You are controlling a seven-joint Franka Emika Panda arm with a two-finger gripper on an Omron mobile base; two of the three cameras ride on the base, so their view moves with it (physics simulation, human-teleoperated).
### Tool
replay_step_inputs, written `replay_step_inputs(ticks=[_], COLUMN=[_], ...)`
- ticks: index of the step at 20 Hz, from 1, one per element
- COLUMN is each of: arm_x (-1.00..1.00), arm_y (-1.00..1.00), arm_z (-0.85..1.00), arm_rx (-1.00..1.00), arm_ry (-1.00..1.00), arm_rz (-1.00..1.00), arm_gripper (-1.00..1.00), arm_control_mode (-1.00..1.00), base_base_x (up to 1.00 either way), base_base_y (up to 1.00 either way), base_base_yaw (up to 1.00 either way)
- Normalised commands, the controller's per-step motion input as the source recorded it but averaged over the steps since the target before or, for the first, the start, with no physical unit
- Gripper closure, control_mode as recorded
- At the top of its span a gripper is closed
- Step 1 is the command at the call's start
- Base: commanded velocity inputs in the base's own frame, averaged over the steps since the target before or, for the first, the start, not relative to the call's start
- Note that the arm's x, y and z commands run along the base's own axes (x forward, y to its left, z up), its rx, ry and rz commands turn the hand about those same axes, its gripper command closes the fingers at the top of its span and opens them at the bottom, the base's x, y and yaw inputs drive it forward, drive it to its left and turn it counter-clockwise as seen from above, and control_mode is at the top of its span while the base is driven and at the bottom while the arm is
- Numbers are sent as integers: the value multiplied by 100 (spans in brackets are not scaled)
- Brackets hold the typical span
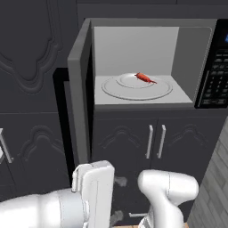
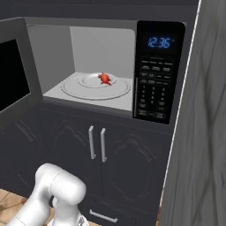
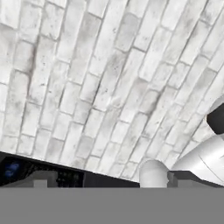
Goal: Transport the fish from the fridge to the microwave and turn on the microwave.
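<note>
While the microwave (image 1: 147, 62) stands with its door (image 1: 80, 95) swung wide to the left, the fish (image 1: 144, 78) lies on the round pale turntable (image 1: 116, 89) inside, a little behind the plate's middle, with nothing touching it. The cavity is pale grey, and the floor around the turntable is flat and the same pale shade. To the right of the opening sits the black keypad panel (image 2: 154, 73), its blue clock display (image 2: 159, 42) lit. Dark panelled cabinets surround the appliance; directly under it a pair of cabinet doors (image 2: 97, 150) carries two slim upright silver handles set side by side. A grey, streaked wall (image 2: 198, 132) rises close on the right of the right base view, and a strip of wooden floor (image 2: 9, 203) shows at the lower left. The hand view looks onto a whitish brick wall (image 3: 109, 78). The gripper (image 3: 109, 179) shows at the bottom edge there, its fingers (image 3: 41, 179) spread wide apart and holding nothing.
</note>
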Motion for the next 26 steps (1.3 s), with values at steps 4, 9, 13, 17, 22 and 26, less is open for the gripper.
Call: replay_step_inputs(ticks=[4,9,13,17,22,26], arm_x=[-100,-5,96,100,81,69], arm_y=[59,88,100,100,100,64], arm_z=[-4,-2,-20,-26,-77,-30], arm_rx=[-16,-16,-20,-19,-23,-8], arm_ry=[0,9,22,27,35,26], arm_rz=[25,7,-1,-3,-4,-11], arm_gripper=[-100,-100,-100,-100,-100,-100], arm_control_mode=[-100,-100,-100,-100,-100,-100], base_base_x=[0,0,0,0,0,0], base_base_y=[0,0,0,0,0,0], base_base_yaw=[0,0,0,0,0,0])
